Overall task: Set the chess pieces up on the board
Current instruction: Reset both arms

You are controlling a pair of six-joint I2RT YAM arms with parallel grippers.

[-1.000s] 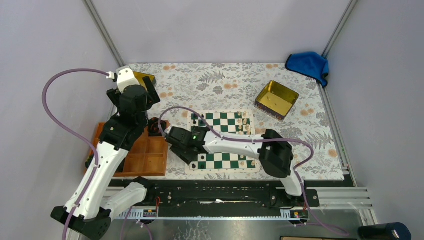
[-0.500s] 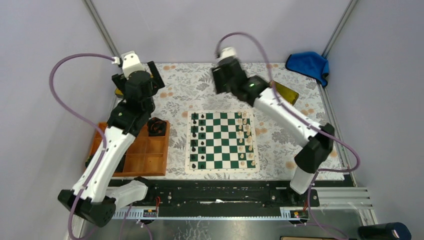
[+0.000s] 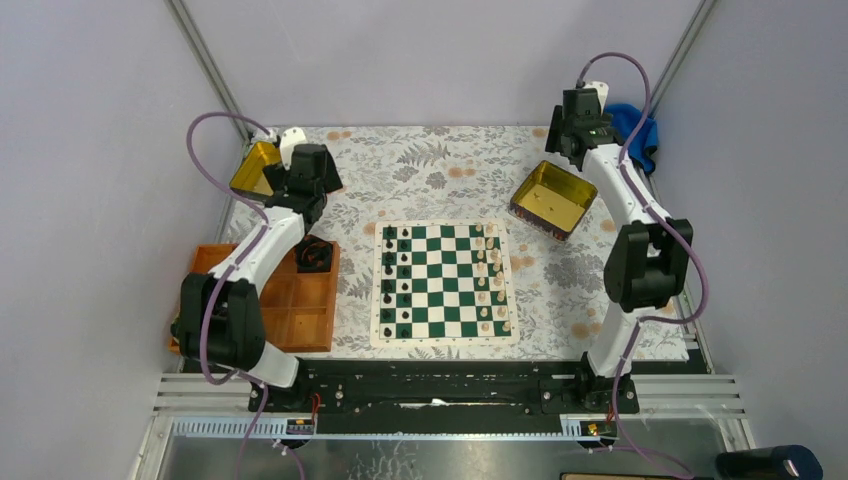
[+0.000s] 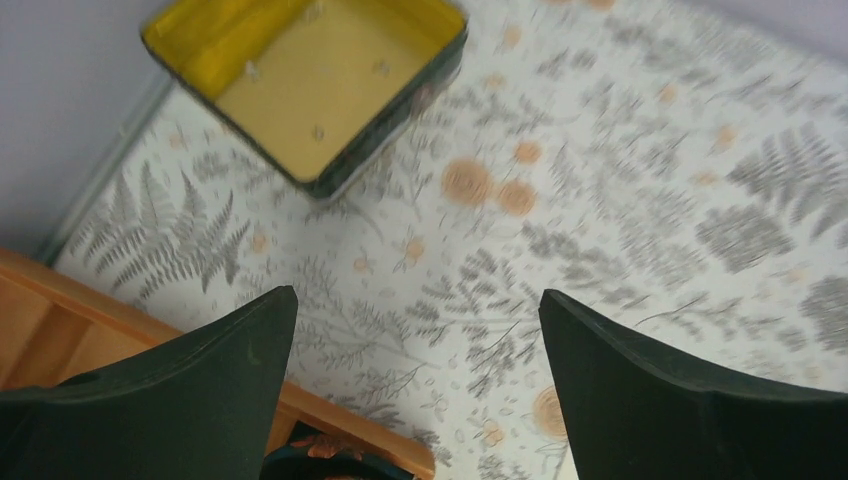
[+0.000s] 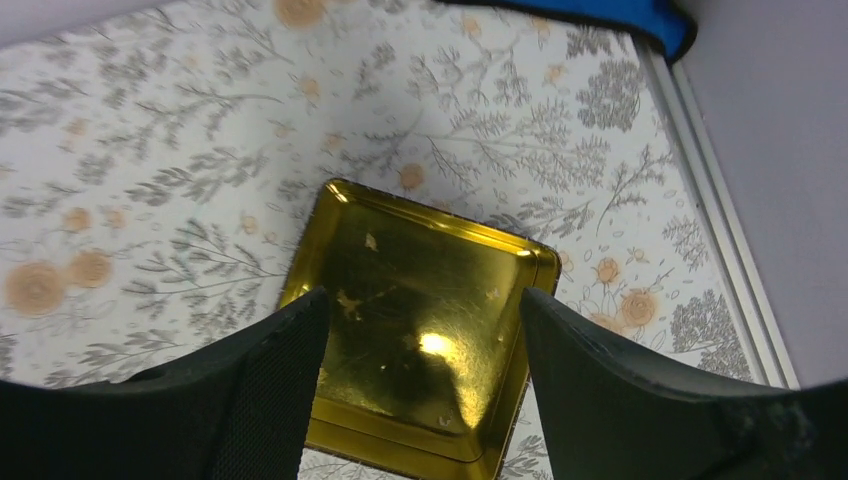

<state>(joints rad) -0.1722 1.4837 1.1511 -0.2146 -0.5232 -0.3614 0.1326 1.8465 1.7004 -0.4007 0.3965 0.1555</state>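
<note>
The board (image 3: pixel 445 285) lies flat in the middle of the table. Black chess pieces (image 3: pixel 389 283) stand in its two left columns and cream pieces (image 3: pixel 490 280) in its two right columns. My left gripper (image 3: pixel 305 180) hangs at the back left, away from the board; in the left wrist view the left gripper (image 4: pixel 420 310) is open over bare floral cloth with nothing between its fingers. At the back right my right gripper (image 3: pixel 572 130) is raised; in the right wrist view the right gripper (image 5: pixel 422 300) is open above a gold tin (image 5: pixel 430 270), holding nothing.
The gold tin (image 3: pixel 553 198) sits right of the board, and a second yellow tin (image 3: pixel 255 168) (image 4: pixel 310 80) is at the back left corner. An orange compartmented tray (image 3: pixel 290 300) with a dark object (image 3: pixel 315 255) lies left of the board. A blue cloth (image 3: pixel 630 125) is at the back right.
The right arm has swung from the board's near left side up and back to the far right corner, its jaws widening. The left arm has moved right, away from the yellow tin.
</note>
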